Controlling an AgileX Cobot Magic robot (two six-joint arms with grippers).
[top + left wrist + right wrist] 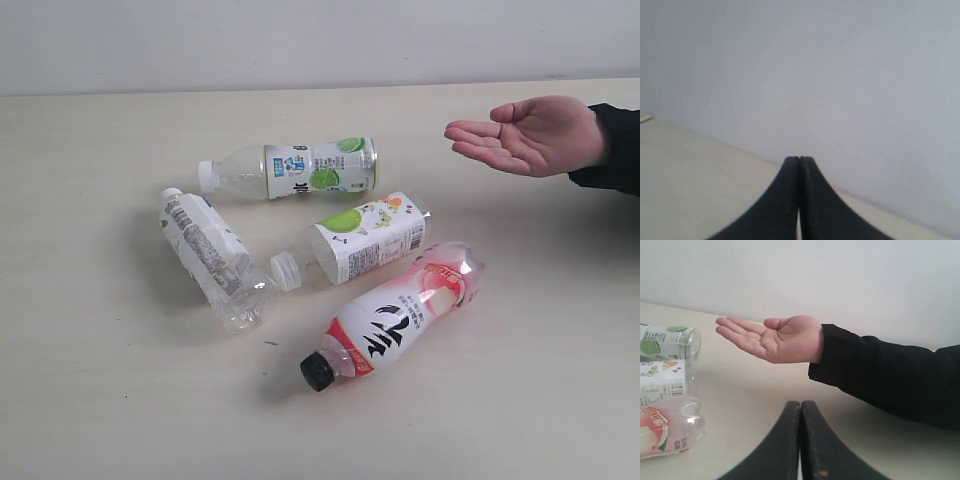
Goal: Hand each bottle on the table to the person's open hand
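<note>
Left tool [799,159] and right tool [800,402]: clenched, grasping nothing. On the table [100,400], four capped bottles lie flat, apparently empty: black-capped bottle [400,315] nearest, then grey-labelled bottle [212,255] and lime-labelled bottle [360,240], second lime-labelled bottle [300,168] farthest. Open hand [525,135] hovers near the far right edge.

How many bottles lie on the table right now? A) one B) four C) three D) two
B: the far lime-labelled bottle, the near lime-labelled bottle, the grey-labelled bottle and the black-capped bottle all lie on the table; the person's hand is empty.
</note>
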